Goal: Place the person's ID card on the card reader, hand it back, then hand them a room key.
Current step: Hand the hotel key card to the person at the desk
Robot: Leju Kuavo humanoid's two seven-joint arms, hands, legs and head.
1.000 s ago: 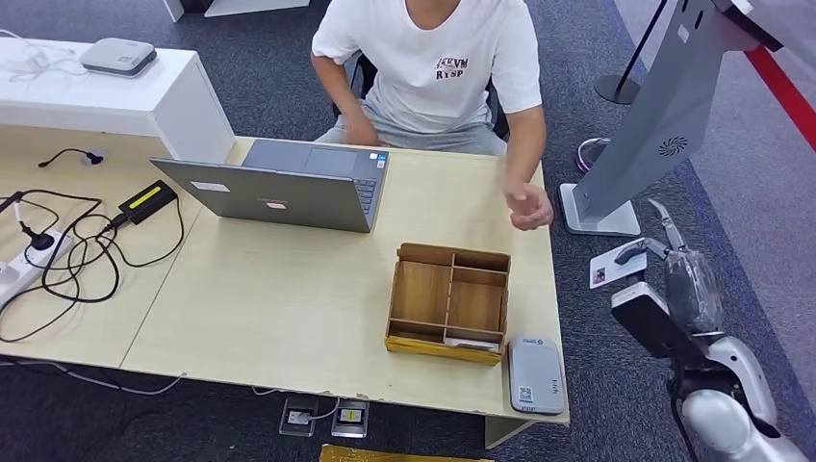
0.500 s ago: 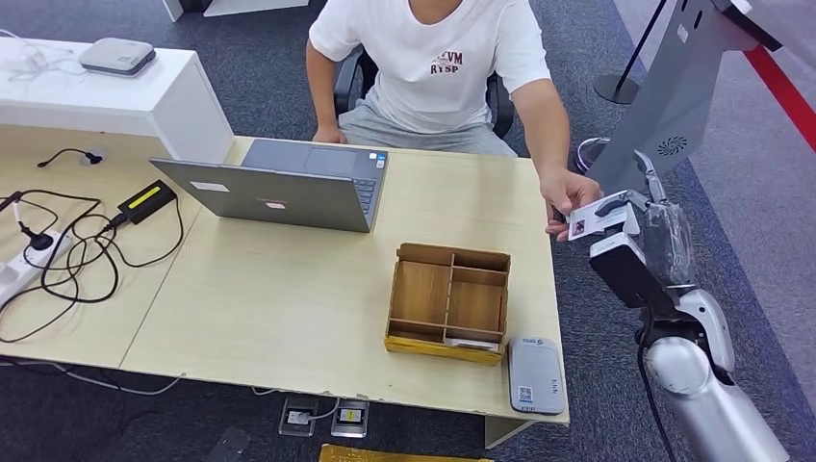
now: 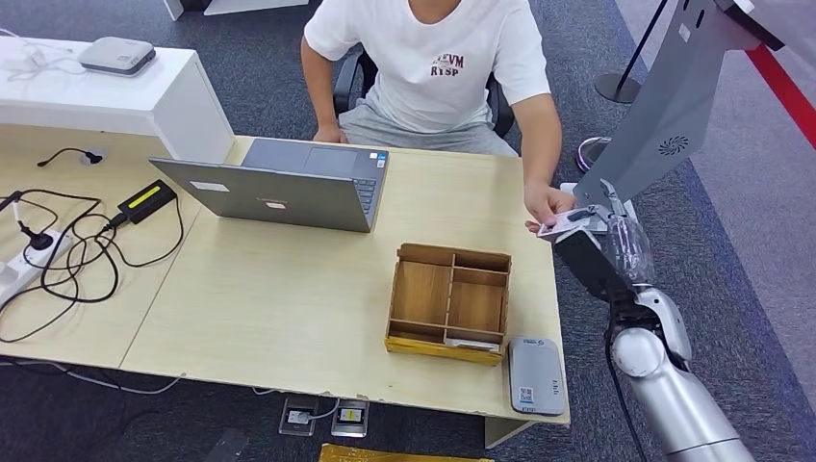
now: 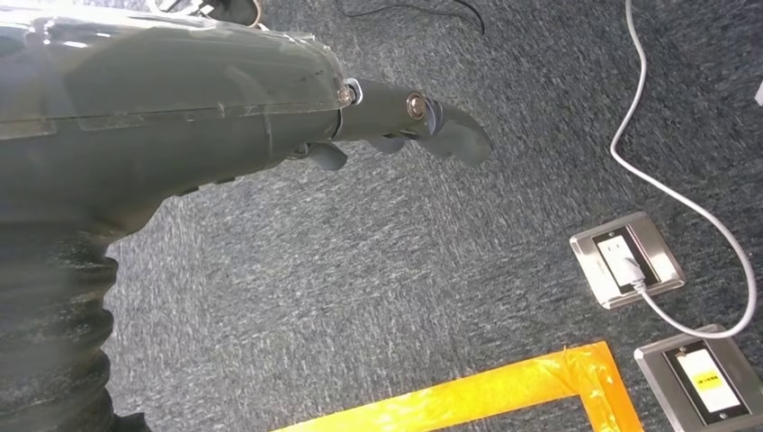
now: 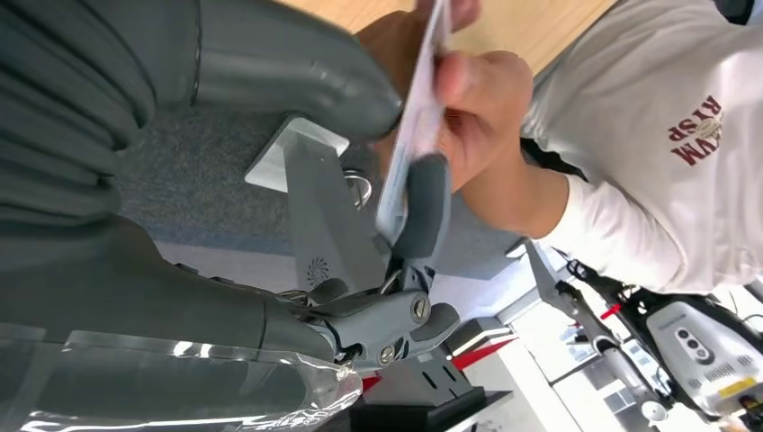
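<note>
My right hand point(image 3: 599, 234) is raised just off the table's right edge and is letting go of the white ID card point(image 3: 558, 227). In the right wrist view the ID card point(image 5: 416, 108) is edge-on, and the person's hand point(image 5: 470, 97) grips its other end. The person's hand point(image 3: 545, 205) reaches over the table corner. The grey card reader point(image 3: 535, 373) lies at the table's front right corner. A wooden divided box point(image 3: 448, 301) beside it holds a white card point(image 3: 471, 342) in its front slot. My left hand point(image 4: 396, 135) hangs over the carpet and holds nothing.
An open laptop point(image 3: 289, 188) stands mid-table in front of the seated person point(image 3: 438, 67). Cables and a power strip point(image 3: 38, 255) lie at the left. A grey kiosk stand point(image 3: 654, 115) rises close beyond my right hand. Floor sockets point(image 4: 625, 261) sit under my left hand.
My right hand has carried the ID card leftward to the table's edge. The person's hand has come to meet it and now grips the card.
</note>
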